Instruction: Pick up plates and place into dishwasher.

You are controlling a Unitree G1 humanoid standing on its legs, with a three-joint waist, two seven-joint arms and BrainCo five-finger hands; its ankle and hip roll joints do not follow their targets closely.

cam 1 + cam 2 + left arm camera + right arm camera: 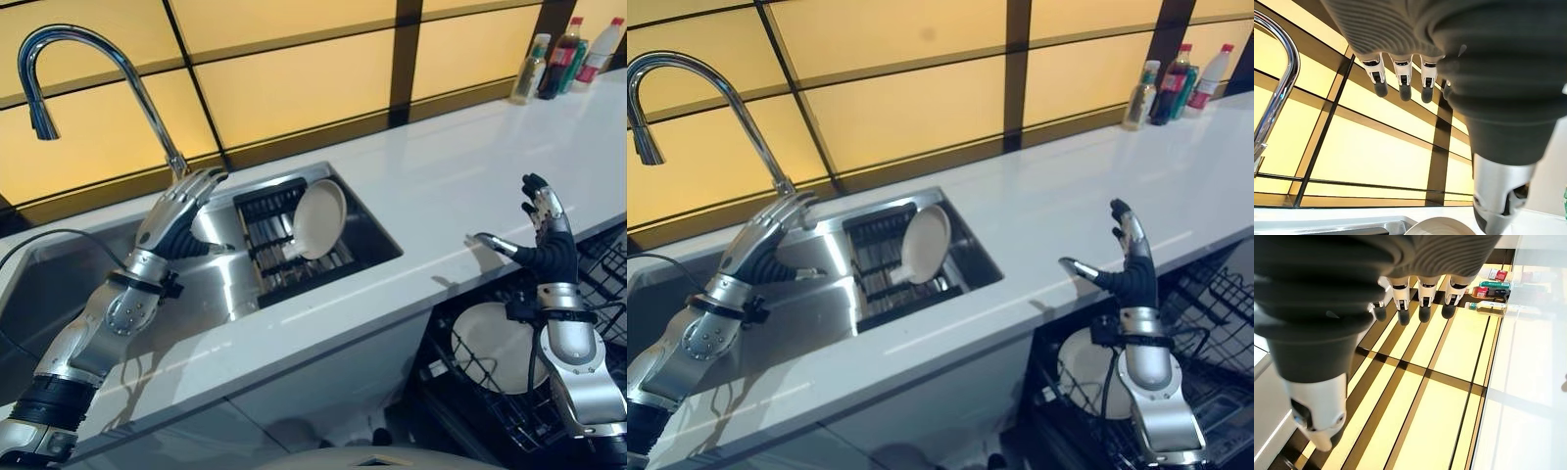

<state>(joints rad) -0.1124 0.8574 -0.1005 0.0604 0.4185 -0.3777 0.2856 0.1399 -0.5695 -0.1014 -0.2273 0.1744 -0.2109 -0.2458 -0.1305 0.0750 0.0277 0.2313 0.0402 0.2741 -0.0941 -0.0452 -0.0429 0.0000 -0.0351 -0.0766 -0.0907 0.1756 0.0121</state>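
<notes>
Glossy round cream plate (320,218) leans in the steel sink rack (274,245); both hands (186,211) (545,235) spread, empty.

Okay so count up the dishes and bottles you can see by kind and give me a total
Plates: 2, one in the sink rack and one in the dishwasher rack
Bottles: 4, at the far end of the counter
Total: 6

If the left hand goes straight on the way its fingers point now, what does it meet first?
Probably the yellow wall, right of the faucet: the open left hand points up and back toward it, above the sink. Depth is unclear.
</notes>
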